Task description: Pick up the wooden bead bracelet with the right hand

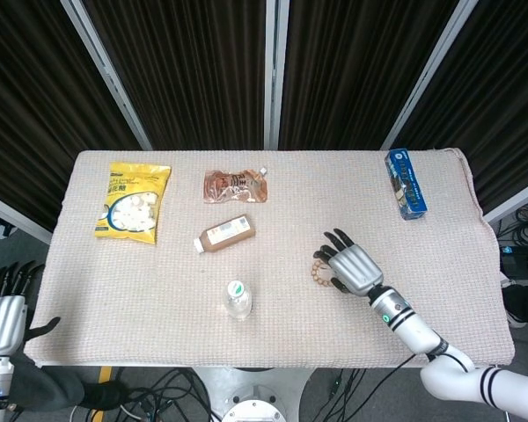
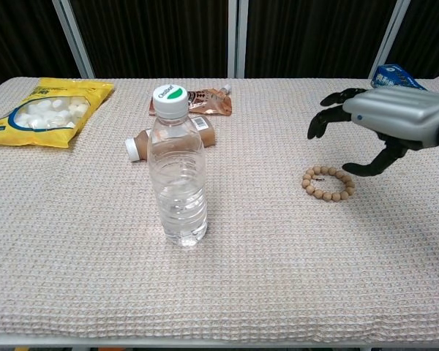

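Note:
The wooden bead bracelet (image 2: 328, 183) lies flat on the cloth right of centre; in the head view only its left beads (image 1: 318, 273) show past my right hand (image 1: 352, 265). My right hand (image 2: 384, 121) hovers above the bracelet with fingers spread and the thumb reaching down beside the beads, holding nothing. My left hand (image 1: 2, 315) hangs off the table's near left corner, fingers spread and empty.
A clear water bottle (image 2: 178, 172) stands left of the bracelet. A brown drink bottle (image 1: 225, 234) lies behind it, with a brown pouch (image 1: 236, 186) further back. A yellow snack bag (image 1: 133, 200) sits far left and a blue box (image 1: 405, 183) far right.

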`<state>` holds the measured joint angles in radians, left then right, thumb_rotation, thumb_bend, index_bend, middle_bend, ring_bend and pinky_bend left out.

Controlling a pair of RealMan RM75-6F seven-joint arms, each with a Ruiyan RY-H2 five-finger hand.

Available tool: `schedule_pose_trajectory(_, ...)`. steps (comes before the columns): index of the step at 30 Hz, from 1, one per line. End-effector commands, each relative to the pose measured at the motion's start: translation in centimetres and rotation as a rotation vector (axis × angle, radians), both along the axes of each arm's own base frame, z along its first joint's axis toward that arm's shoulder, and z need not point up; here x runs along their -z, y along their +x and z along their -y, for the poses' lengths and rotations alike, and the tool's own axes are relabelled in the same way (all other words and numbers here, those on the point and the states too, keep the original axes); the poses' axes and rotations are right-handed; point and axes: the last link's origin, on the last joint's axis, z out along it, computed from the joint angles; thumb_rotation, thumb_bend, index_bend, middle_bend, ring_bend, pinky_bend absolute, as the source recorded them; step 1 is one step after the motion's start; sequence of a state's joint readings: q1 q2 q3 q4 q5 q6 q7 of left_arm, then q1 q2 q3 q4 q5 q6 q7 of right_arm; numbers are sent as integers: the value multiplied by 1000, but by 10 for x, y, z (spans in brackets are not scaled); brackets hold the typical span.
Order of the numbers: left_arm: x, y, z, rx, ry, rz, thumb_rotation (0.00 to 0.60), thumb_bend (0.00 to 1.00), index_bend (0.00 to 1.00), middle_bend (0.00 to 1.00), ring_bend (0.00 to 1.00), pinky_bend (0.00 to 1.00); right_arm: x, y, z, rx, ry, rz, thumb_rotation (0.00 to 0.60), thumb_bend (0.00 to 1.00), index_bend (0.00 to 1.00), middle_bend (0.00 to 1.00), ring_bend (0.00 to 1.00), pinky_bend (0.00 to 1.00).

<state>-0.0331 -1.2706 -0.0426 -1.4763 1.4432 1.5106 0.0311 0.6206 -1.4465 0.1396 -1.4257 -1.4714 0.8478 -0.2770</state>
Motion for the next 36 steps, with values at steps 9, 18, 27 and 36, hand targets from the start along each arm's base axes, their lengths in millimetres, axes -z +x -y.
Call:
schedule_pose_trajectory(9, 1, -3, -1, -2, -4, 7, 600, 0, 149, 80, 0, 0, 52, -8, 17, -50, -25, -76, 600, 243, 334, 260, 34, 0)
schedule_pose_trajectory(18, 2, -6, 0, -14, -9, 16, 600, 0, 149, 80, 0, 0, 64, -9, 23, -62, -35, -59, 600, 155, 401, 274, 34, 0)
schedule_pose_trajectory(27, 3, -8, -1, -19, -12, 17, 600, 0, 149, 81, 0, 0, 74, -7, 25, -65, -23, -52, 600, 262, 426, 278, 34, 0)
schedule_pose_trajectory(36, 4, -11, 0, -24, -14, 27, 600, 0, 149, 80, 0, 0, 73, -17, 20, -76, -25, -79, 600, 398, 587, 320, 76, 0)
